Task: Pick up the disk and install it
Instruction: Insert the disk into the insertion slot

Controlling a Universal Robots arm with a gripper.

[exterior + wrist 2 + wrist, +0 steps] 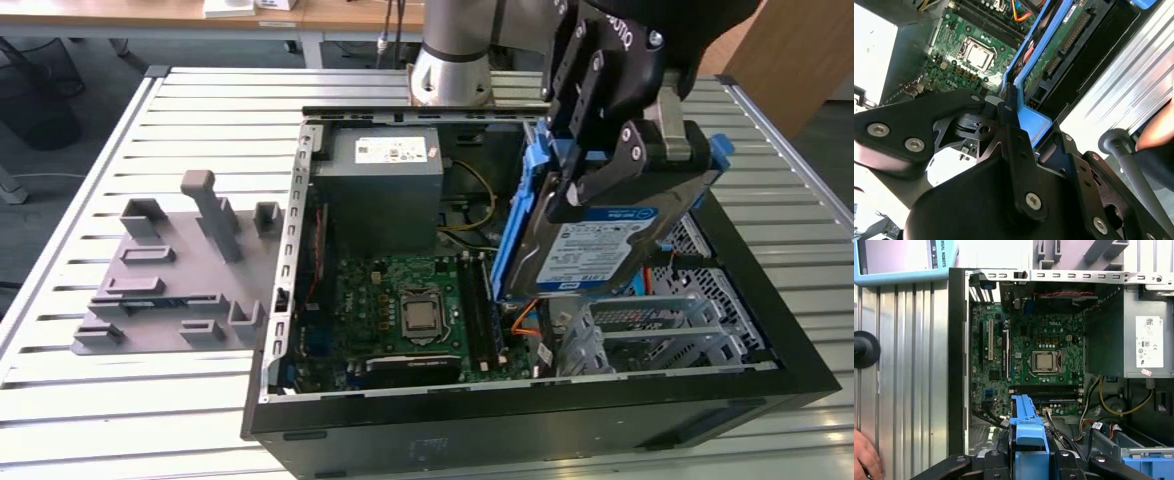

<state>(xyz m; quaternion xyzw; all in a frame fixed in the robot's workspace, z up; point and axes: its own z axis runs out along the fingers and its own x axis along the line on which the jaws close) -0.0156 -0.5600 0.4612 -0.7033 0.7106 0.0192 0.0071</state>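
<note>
Gripper [627,175] clamps the disk [601,255] by its blue carrier frame [523,215], tilted above the open computer case [534,415]. The disk is probably rigid, dense and shock-sensitive, so the frame edges suit gripping.

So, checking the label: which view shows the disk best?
The exterior view: the disk, held in the claw, shows its label there. The second wrist view shows its circuit-board underside; the first wrist view, its blue carrier end-on.
</note>
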